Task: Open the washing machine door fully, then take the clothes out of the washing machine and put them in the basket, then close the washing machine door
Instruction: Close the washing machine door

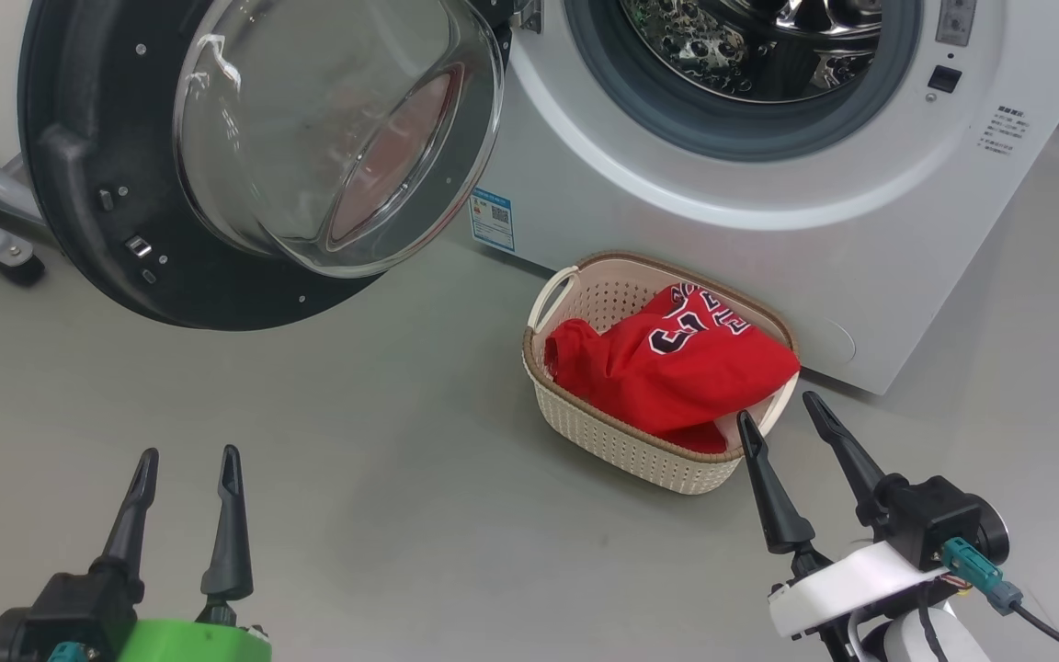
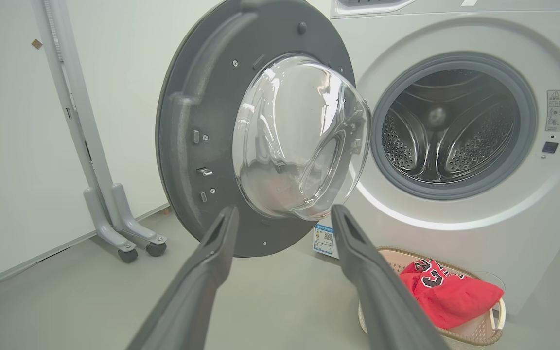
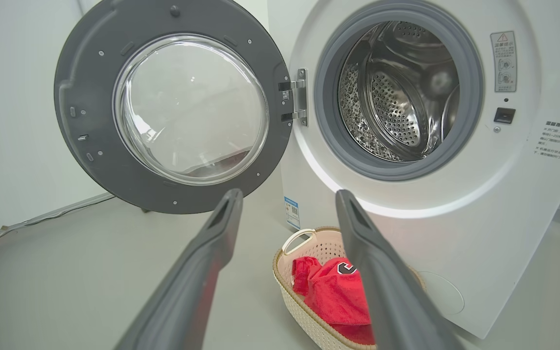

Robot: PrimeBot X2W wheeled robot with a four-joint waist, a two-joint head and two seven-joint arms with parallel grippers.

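Low against the washing machine, the clothes lay in the basket, so seemingly only closing remained: the left end effector and right end effector, both spread wide and empty, likely had to swing the washing machine door, hanging left, shut.

door standing wide, drum mouth open

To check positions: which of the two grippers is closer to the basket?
The right gripper, beside the basket; the left gripper is far off, over the floor.
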